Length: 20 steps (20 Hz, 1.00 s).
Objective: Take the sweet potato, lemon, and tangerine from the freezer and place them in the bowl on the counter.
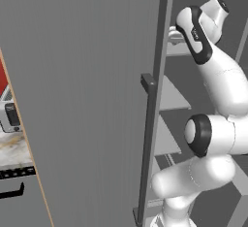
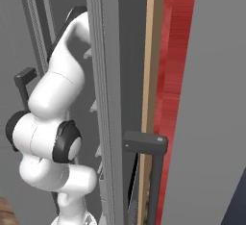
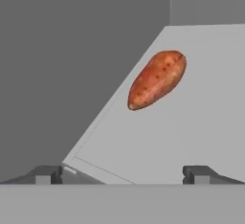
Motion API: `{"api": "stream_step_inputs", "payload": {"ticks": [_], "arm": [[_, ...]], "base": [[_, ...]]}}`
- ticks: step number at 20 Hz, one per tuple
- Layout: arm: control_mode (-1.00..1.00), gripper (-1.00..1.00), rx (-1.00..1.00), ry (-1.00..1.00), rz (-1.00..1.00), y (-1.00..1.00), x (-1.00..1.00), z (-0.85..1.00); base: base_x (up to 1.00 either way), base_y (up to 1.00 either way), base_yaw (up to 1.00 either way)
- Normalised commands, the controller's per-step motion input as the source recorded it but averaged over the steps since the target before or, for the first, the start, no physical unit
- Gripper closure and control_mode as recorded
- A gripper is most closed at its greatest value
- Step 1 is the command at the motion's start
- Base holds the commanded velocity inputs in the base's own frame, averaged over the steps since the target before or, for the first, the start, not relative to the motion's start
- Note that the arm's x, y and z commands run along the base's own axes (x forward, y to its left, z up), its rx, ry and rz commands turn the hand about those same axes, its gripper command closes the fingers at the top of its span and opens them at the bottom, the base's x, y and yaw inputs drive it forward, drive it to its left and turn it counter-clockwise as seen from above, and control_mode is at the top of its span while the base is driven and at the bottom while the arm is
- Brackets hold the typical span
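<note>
The sweet potato (image 3: 157,79), a reddish-brown spotted lump, lies on a grey shelf (image 3: 191,132) inside the freezer, up and a little right of centre in the hand view. My gripper (image 3: 122,175) is open, its two dark fingertips (image 3: 48,174) spread wide and well short of the sweet potato, with nothing between them. The freezer door (image 1: 87,75) stands swung open, and my arm (image 1: 218,75) reaches past its edge into the shelves (image 1: 169,95). A strip of the marble counter (image 1: 14,148) shows at far left. The lemon, tangerine and bowl are out of view.
The door's long vertical bar handle (image 1: 147,143) hangs close to my arm's lower links. In the right base view the door edge (image 2: 108,99) and a second bar handle (image 2: 153,171) stand right of the arm. A toaster (image 1: 9,117) sits on the counter.
</note>
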Motion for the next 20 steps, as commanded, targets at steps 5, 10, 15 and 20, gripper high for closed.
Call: {"api": "stream_step_inputs", "payload": {"ticks": [5,10,15,20], "arm": [[-1.0,-1.0,0.0,0.0,0.0,0.0,0.44,0.0],[-1.0,-1.0,0.0,0.0,0.0,0.0,0.36,0.0],[-1.0,-1.0,0.01,0.0,0.0,0.0,0.27,0.0],[-1.0,-1.0,0.0,0.01,-0.01,0.0,0.25,0.0]], "base": [[0.0,0.0,0.0],[0.0,0.0,0.0],[0.0,0.0,0.0],[0.0,0.0,0.0]]}}
